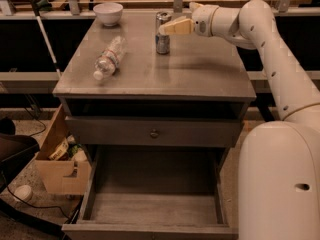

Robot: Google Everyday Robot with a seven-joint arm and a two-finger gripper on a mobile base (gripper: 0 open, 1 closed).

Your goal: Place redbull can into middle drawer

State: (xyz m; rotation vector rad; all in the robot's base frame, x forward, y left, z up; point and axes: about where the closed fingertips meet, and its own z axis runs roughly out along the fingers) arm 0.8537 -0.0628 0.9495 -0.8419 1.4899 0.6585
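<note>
Grey cabinet top, arm stretched across, gripper at redbull can, grasp unclear, middle drawer open

I see the slim silver-and-blue metal can upright on the cabinet top, the gripper at its rim, and the deep grey wooden drawer open below.
</note>
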